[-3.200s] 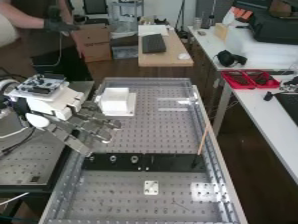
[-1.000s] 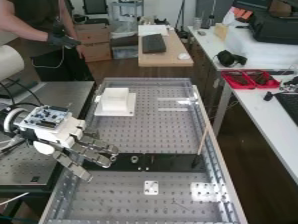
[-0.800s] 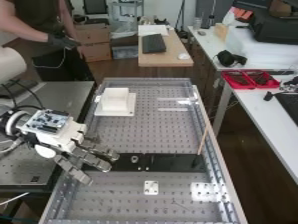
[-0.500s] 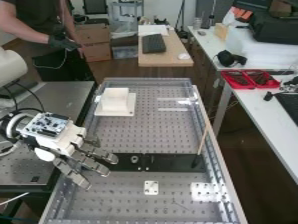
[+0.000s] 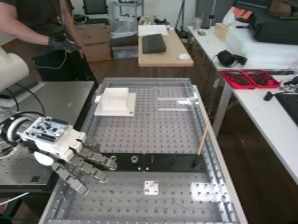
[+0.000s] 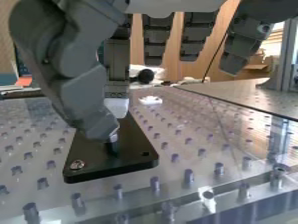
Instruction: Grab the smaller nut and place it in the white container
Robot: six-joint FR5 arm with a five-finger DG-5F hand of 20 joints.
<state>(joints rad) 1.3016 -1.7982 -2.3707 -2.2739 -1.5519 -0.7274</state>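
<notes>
A small white plate (image 5: pixel 151 188) lies nearest. Beyond it, my hand (image 5: pixel 86 166) is at the black bar's (image 5: pixel 174 162) left end; I can't tell whether it's open or gripping. What looks like the smaller nut (image 6: pixel 114 136) is there beside it. The bearing (image 5: pixel 134 159) stands farther right; the white container (image 5: pixel 115 101) sits far left.

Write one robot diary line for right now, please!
goal: smaller nut into white container | hand: over one end of black bar, apart from container | bearing: standing on bar | hand's grip: cannot tell
</notes>
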